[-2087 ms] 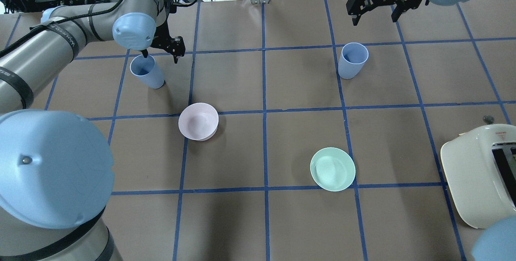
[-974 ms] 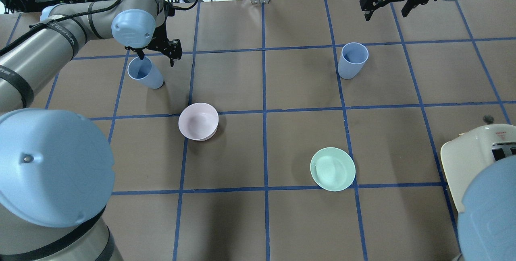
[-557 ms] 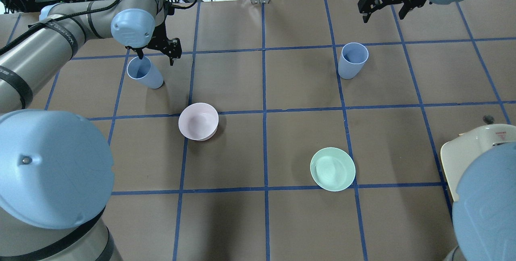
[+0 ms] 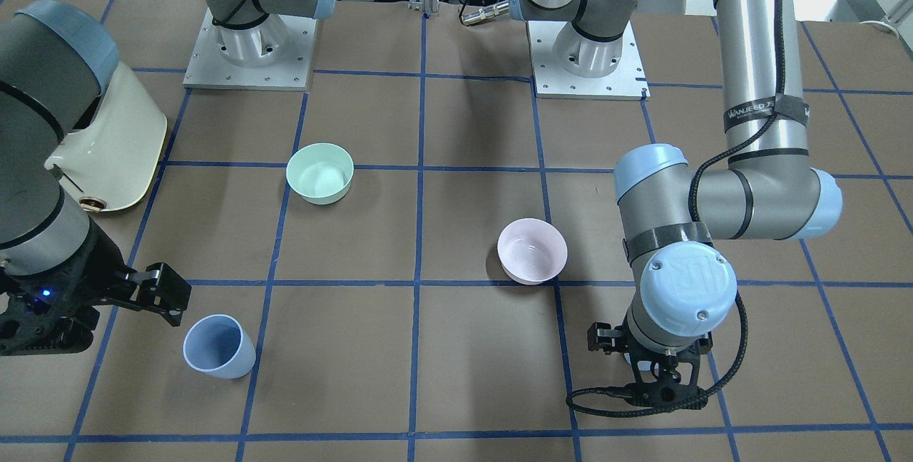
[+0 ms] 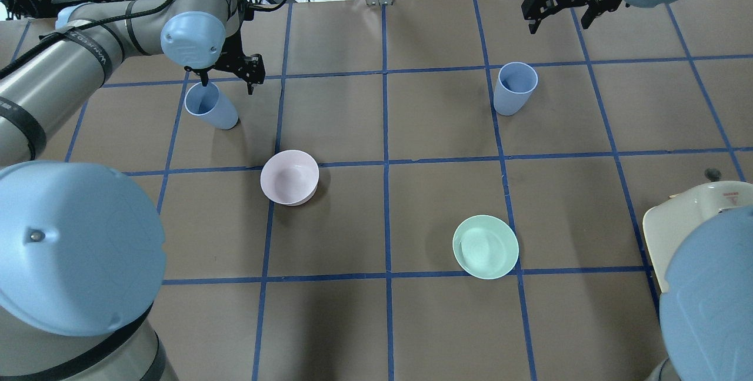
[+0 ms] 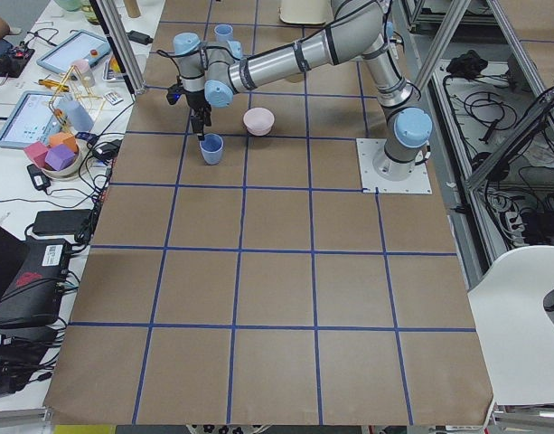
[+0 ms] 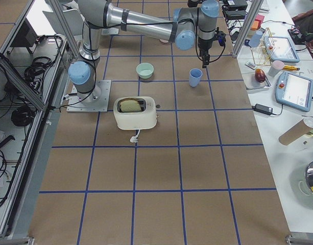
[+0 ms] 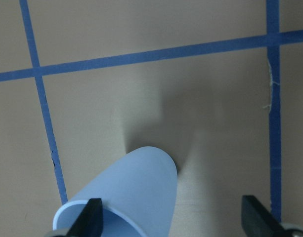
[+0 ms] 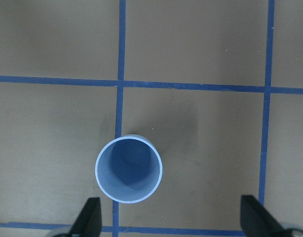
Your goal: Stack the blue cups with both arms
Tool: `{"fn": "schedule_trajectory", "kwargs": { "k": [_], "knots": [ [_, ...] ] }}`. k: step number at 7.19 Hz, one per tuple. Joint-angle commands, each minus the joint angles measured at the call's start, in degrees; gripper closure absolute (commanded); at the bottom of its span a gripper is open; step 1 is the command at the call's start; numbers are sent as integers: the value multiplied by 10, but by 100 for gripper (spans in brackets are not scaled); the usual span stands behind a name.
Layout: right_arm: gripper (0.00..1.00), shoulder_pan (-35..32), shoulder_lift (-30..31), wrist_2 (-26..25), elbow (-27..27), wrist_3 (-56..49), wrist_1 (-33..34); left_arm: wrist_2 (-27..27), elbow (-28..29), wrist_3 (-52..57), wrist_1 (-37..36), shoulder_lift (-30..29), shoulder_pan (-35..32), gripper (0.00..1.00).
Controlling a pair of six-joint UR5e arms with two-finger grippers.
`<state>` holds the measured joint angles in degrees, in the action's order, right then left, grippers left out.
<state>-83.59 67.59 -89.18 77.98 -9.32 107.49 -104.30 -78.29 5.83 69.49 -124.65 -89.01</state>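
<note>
The brown tabletop (image 5: 435, 193) carries a cream toaster (image 7: 138, 115) at the near right, with a slice of bread (image 7: 129, 104) in its slot. The green bowl (image 5: 485, 247), near right of centre, and the pink bowl (image 5: 289, 177), left of centre, are empty. Far back and well apart, the left cup (image 5: 210, 107) and right cup (image 5: 513, 88), both blue, are empty too. The left tool (image 5: 227, 80), fingers apart, has one finger at the left cup's rim. The right tool (image 5: 556, 16) hangs beyond the right cup, fingers apart.

The cup at upper left (image 5: 210, 107) and the cup at upper right (image 5: 513, 88) are pale blue. There is a pink bowl (image 5: 289, 177) and a mint green bowl (image 5: 485, 246). The table (image 5: 441, 322) is brown with a blue grid. The toaster (image 7: 136, 113) is cream.
</note>
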Motion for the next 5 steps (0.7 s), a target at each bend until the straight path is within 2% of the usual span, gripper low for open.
{"fn": "schedule_trajectory", "kwargs": {
  "k": [1, 3, 4, 5],
  "knots": [
    [0, 0, 0, 0, 0, 0, 0, -1, 2, 0, 0, 2, -3, 2],
    [0, 0, 0, 0, 0, -1, 0, -1, 1, 0, 1, 3, -4, 1],
    [0, 0, 0, 0, 1, -1, 0, 2, -7, 1, 0, -1, -4, 18],
    [0, 0, -1, 1, 5, 0, 1, 2, -8, 3, 2, -1, -4, 70]
  ]
}}
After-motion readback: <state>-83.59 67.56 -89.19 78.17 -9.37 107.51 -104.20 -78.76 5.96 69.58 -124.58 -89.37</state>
